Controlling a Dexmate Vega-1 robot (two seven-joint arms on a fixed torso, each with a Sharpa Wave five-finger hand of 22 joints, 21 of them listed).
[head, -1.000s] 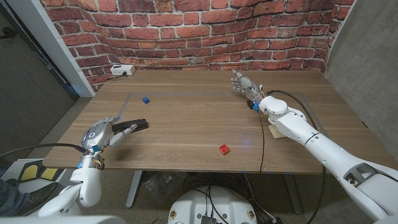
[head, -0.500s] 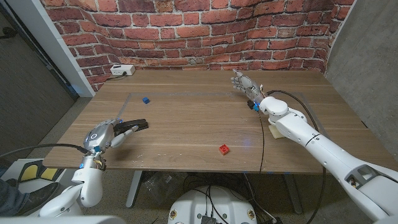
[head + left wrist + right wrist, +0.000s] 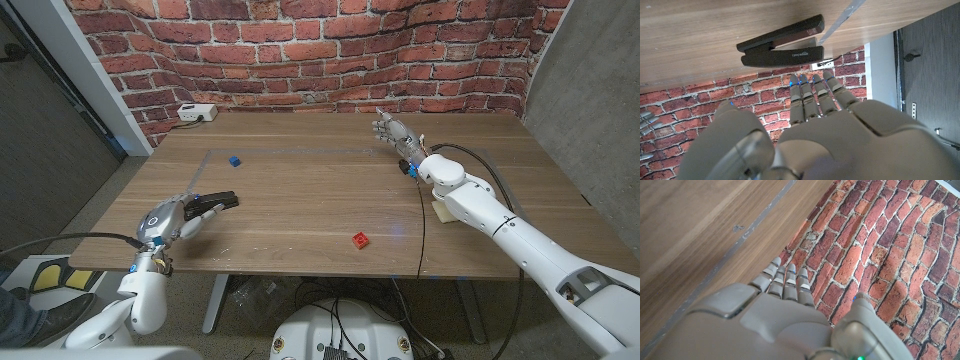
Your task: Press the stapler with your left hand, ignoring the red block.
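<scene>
Left hand (image 3: 172, 218) hovering; stapler (image 3: 218, 200) (black) lies closed.

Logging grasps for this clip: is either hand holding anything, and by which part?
Nothing is held. The left hand hangs open just short of the stapler, fingers apart from it; the right hand is open too.

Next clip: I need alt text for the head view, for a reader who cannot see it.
The robot's left hand hovers at the near end of a black stapler on a wooden table, fingers extended. The right hand is raised, open, toward the far side. A red block lies near the front edge, a blue block farther back, before a brick wall.
</scene>
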